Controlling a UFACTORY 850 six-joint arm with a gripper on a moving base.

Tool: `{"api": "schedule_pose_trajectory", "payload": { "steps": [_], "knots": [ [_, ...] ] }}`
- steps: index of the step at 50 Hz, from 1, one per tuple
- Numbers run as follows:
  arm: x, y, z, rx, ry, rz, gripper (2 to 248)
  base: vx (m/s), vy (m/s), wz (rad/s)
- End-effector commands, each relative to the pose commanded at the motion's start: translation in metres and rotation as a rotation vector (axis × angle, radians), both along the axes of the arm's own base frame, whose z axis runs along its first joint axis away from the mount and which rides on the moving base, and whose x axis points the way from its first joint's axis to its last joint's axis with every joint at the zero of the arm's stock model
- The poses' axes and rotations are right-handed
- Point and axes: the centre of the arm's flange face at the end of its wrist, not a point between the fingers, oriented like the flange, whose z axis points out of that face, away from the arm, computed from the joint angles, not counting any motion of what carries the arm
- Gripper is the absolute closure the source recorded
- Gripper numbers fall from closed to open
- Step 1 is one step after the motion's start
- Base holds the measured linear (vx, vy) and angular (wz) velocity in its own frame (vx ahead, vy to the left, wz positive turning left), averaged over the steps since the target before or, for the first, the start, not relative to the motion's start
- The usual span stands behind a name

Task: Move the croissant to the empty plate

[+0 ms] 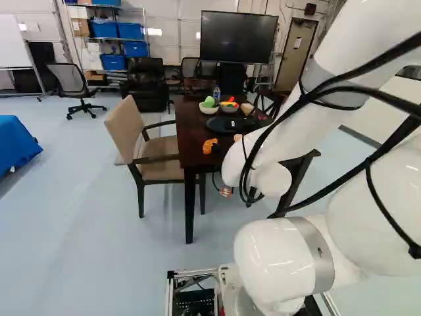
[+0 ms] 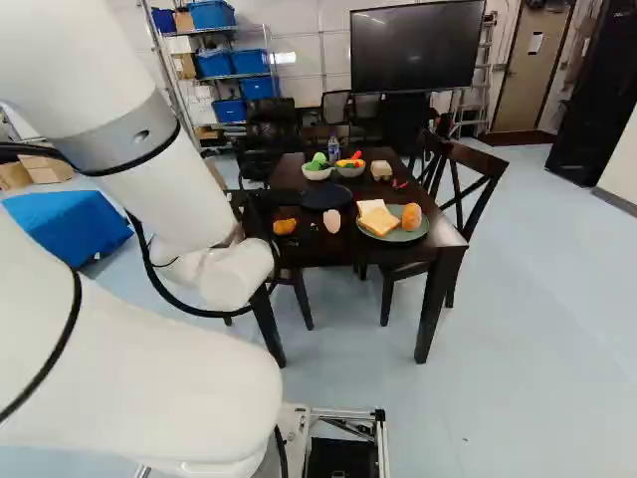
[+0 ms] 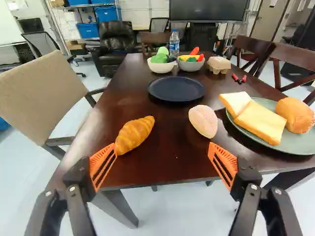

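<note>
Wide apart at the fingers (image 3: 103,164), with nothing gripped. Should shift toward the chair (image 3: 44,93) to straddle the croissant (image 3: 134,133), lying on the desk (image 3: 165,160) just ahead of the chair-side fingertip (image 3: 112,149), slanting lengthwise toward the dark plate (image 3: 176,89).

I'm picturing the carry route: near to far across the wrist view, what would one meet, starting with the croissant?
Croissant, empty dark plate, pair of bowls, clear bottle, large dark screen.

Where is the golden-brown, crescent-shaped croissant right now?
In the right base view, the croissant lies on the dark wooden table, left of the pale pinkish oval food item and nearer the camera than the round dark-blue plate.
</note>
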Motion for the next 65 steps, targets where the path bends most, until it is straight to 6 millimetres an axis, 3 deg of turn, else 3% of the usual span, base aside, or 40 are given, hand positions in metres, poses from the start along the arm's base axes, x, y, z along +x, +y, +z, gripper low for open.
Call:
{"api": "schedule_pose_trajectory", "payload": {
  "steps": [17,40,65],
  "knots": [
    [0.009,0.000,0.011,0.000,-0.029,0.001,3,0.000,0.000,0.000],
    [0.043,0.011,0.028,0.000,0.017,0.036,3,0.000,0.000,0.000],
    [0.052,0.027,0.038,0.001,0.139,0.074,3,0.000,0.000,0.000]
  ]
}}
